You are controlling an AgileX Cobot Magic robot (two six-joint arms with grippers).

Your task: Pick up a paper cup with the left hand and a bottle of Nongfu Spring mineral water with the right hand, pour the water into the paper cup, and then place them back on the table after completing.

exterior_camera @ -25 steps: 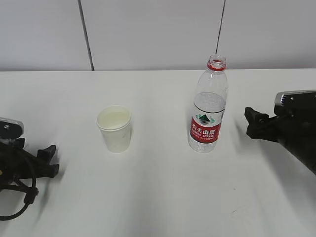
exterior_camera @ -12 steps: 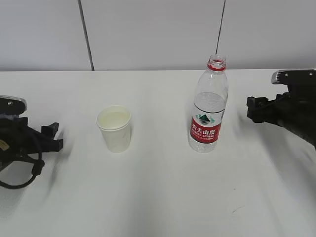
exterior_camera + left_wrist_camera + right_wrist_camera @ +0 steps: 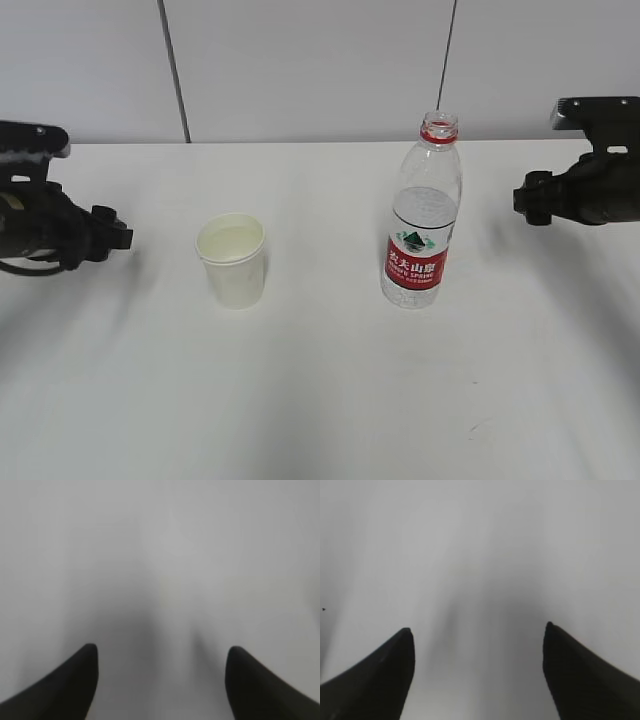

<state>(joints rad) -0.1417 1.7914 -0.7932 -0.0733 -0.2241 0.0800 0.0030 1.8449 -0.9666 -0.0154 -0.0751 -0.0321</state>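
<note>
A white paper cup (image 3: 233, 260) stands upright on the white table (image 3: 320, 400), left of centre, with clear water inside. An uncapped Nongfu Spring bottle (image 3: 422, 217) with a red label stands right of centre, partly filled with water. My left gripper (image 3: 118, 234) hovers at the far left, well apart from the cup; in the left wrist view (image 3: 160, 652) its jaws are spread wide and empty. My right gripper (image 3: 525, 198) hovers at the far right, apart from the bottle; in the right wrist view (image 3: 477, 632) it is open and empty over bare table.
A pale panelled wall (image 3: 320, 60) rises behind the table's far edge. Both wrist views show only blurred white tabletop.
My left gripper has risen from low over the table to a higher position at the side, while my right gripper has stayed at about the same height. The cup and bottle have not moved.
</note>
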